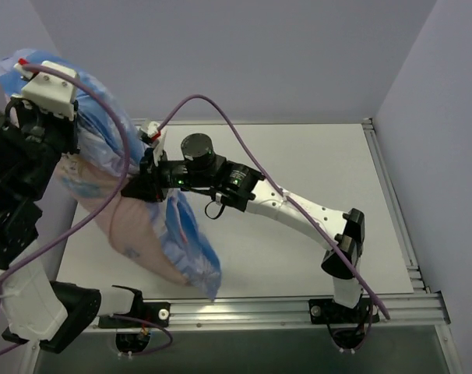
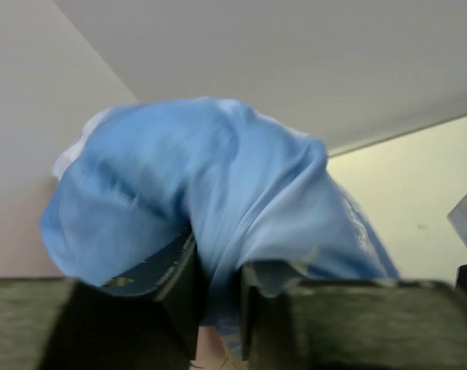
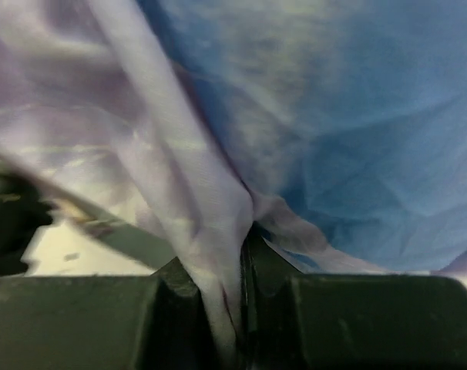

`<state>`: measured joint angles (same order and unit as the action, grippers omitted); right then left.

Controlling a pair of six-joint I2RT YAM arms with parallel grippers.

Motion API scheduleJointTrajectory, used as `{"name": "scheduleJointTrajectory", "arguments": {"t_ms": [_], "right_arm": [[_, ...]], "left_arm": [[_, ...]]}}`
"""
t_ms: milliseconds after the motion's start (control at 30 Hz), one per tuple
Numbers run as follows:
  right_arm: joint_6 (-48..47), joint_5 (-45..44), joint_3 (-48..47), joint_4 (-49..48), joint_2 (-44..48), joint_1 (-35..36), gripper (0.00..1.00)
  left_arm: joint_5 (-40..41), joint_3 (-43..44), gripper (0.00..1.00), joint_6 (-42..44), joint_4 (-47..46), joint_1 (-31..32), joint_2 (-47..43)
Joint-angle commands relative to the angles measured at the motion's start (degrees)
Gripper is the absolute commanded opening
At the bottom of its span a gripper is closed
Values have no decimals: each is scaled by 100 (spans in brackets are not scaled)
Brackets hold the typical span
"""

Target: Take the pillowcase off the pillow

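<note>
Pillowcase (image 2: 218, 177) in left pincer (image 2: 218, 287), right pincer (image 3: 227, 281)

The table (image 1: 314, 164) has a flat white top. A metal rail (image 1: 259, 310) runs along its near edge, and a second rail (image 1: 392, 195) runs up its right side. The left base (image 1: 131, 312) and the right base (image 1: 343, 300) of the arms sit at the near rail. The lower end of the pillowcase (image 1: 193, 234), blue with pink beside it, comes down over the near-left part of the top, close to the near rail. It cannot be told whether that end rests on the surface or hangs just above it.
</note>
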<state>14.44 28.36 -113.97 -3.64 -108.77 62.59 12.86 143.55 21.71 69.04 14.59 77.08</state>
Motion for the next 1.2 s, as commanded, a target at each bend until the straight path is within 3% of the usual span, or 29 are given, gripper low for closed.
{"name": "scheduleJointTrajectory", "arguments": {"t_ms": [0,100,233,300,333,367,400,433,467,500,533,567,633,733,867,900,1067,1167], "right_arm": [[1761,1664,1084,-1640,760,-561,0],[2928,1804,2348,-2684,875,-1799,0],[3180,1919,2758,-2451,121,-3022,0],[3188,2050,2592,-2309,-658,-3357,9],[2936,2103,2112,-1934,-941,-3628,30],[2681,2121,1724,-1573,-1249,-3735,43],[2296,1956,1225,-404,-1887,-3936,73],[1900,1780,654,208,-2207,-4025,85],[1200,1561,-535,911,-2523,-4105,98],[871,1237,-1147,2118,-2996,-4175,100],[607,607,-1658,2513,-3123,-4315,100],[334,366,-2124,2752,-3159,-4403,100],[332,83,-1806,2607,-2643,-4649,100],[297,-294,-480,2017,-1395,-4861,100],[138,-1593,663,2332,202,-5063,100],[182,-1692,1310,2359,503,-5063,100],[1033,-1247,4238,1114,2724,-5090,100],[1833,-762,5576,479,3508,-5072,100]], "left_arm": [[-917,-62,46,26,-1120,105,61],[-1031,-590,94,200,-1103,123,403],[-1442,-696,94,211,-778,132,1089],[-1681,-749,94,114,-655,149,1414],[-1821,-793,94,79,-620,149,1476],[-2014,-863,94,70,-593,167,1581],[-2051,-1098,94,105,-584,237,1600],[-2086,-1266,94,166,-593,290,1600],[-2077,-1476,94,271,-654,334,1539],[-2086,-1975,94,324,-707,395,1486],[-2060,-2267,94,368,-777,552,1416],[-2034,-2574,94,490,-934,658,1224],[-1893,-3514,94,649,-1146,1087,1012],[-1901,-4463,94,992,-1550,1633,599],[-2244,-4634,94,906,-1524,2406,764],[-2305,-4651,94,870,-1551,2513,834],[-2035,-4468,94,511,-2024,3190,1431],[-1745,-4204,98,150,-2428,3278,1950]]}}
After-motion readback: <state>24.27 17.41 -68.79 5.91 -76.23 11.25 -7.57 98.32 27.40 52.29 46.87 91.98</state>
